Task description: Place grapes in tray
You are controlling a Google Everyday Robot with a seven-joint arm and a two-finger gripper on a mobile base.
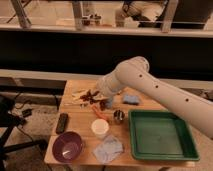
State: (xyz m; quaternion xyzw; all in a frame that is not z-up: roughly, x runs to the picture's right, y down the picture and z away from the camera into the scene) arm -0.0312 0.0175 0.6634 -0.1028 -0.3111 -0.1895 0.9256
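Gripper (95, 98) sits over the far-left part of the wooden table (82, 125), at the end of the white arm (150, 87) that reaches in from 3 o'clock. Can't tell whether it is holding anything. Grapes (91, 97), a dark red bunch, show right at the gripper tip, approx 12 o'clock from the white cup (100, 129). Can't tell if they're lifted or resting on the table. Tray (161, 136), green w/ raised rim, lies at the near-right corner, approx 4 o'clock from the grapes and well apart from them. Purple bowl (67, 147) is at 8 o'clock from the cup. Black remote (62, 122) lies at 9 o'clock from the cup. Crumpled blue cloth (108, 148) lies just below the cup at 6 o'clock.
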